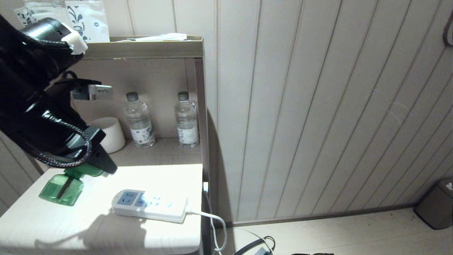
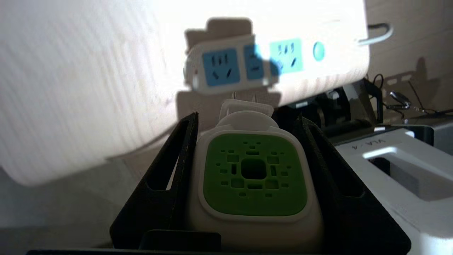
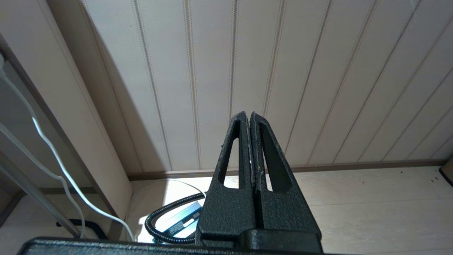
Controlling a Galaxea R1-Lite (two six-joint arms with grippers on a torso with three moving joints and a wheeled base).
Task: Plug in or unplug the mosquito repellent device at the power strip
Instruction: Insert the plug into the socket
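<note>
My left gripper (image 1: 101, 166) is shut on the white head of the mosquito repellent device (image 2: 253, 177). The device is held tilted above the left of the white table top (image 1: 53, 219), its green bottle (image 1: 62, 189) hanging toward the front left. Its plug prongs (image 2: 244, 96) point toward the power strip (image 1: 150, 205) and stand apart from it. The strip lies flat near the table's right edge with bluish sockets (image 2: 220, 66) facing up and a white cable (image 1: 212, 217) leaving its right end. My right gripper (image 3: 249, 117) is shut and empty, held well above the floor, out of the head view.
Two clear water bottles (image 1: 138, 120) (image 1: 186, 119) and a white ribbed cup (image 1: 109, 134) stand in the shelf niche behind the table. A dark bin (image 1: 437, 203) sits on the floor at the far right. Cables (image 3: 166, 212) lie on the floor beside the table.
</note>
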